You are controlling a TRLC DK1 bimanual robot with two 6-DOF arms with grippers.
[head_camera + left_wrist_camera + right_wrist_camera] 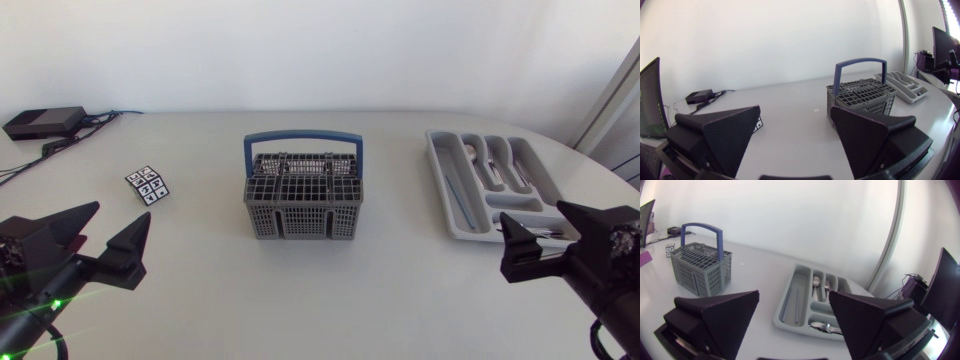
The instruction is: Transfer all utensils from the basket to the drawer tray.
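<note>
Basket is best entered vertically, clear of its blue handle, by the left tool or right tool, both spread apart.

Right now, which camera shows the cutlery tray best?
The head view: it looks down into the tray at a slant. The right wrist view shows it near but partly behind the right gripper; the left wrist view, small beyond the basket.

No legible text or numbers
</note>
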